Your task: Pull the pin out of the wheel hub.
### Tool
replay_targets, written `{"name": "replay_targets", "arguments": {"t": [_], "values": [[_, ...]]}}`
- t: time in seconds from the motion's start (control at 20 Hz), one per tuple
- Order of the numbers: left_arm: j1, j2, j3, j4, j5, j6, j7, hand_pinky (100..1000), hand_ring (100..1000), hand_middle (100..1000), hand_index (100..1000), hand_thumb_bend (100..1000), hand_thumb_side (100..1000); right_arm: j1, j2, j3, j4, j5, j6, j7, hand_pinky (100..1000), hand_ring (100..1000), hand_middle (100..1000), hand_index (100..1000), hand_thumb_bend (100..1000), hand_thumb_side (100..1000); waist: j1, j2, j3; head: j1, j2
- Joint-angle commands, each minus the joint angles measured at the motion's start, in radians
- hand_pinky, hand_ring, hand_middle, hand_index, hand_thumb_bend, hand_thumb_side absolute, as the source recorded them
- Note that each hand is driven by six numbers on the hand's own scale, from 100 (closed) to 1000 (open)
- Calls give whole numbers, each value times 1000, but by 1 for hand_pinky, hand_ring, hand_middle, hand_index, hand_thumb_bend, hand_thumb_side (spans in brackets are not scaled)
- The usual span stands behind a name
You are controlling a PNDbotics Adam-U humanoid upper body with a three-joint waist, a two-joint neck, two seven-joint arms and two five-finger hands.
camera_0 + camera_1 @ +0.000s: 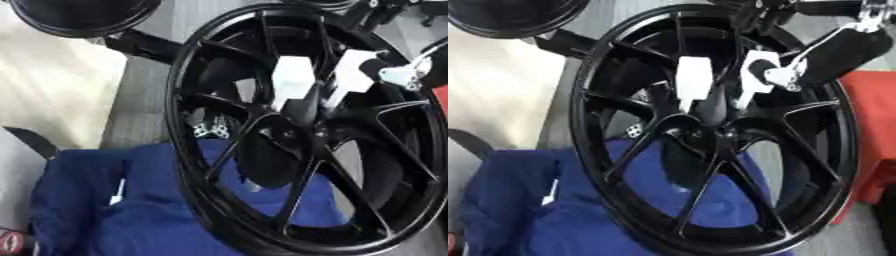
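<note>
blue cloth (131,210) covers the lower left of the surface, with a cream sheet (52,95) beyond it and something red (872,125) at the right. a black wheel (306,135) stands tilted over the cloth, its spokes meeting at the hub (297,132). the right hand (776,75) comes in from the upper right, its black-tipped fingers (693,80) reaching in front of the spokes to the right one of two white tags just above the hub; whether they are clamped on anything i cannot tell. the pin cannot be made out.
</note>
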Motion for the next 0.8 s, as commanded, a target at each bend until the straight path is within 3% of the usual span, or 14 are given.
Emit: {"name": "replay_targets", "arguments": {"t": [0.05, 0.3, 0.8], "values": [[-9, 9, 3, -19, 5, 0, -3, 739, 711, 633, 735, 423, 462, -6, -33, -13, 0, -13, -4, 4, 858, 818, 820, 911, 174, 339, 2, -15, 0, -3, -8], [-12, 5, 2, -19, 8, 1, -4, 739, 711, 635, 735, 422, 464, -3, -32, -7, 16, 19, -10, 13, 876, 862, 842, 919, 208, 330, 2, -13, 2, -6, -12], [-13, -2, 2, -19, 10, 2, -7, 740, 711, 635, 734, 419, 467, 4, -22, -2, 47, 51, -6, -16, 866, 856, 833, 914, 200, 349, 3, -4, 5, -8, -18]]}}
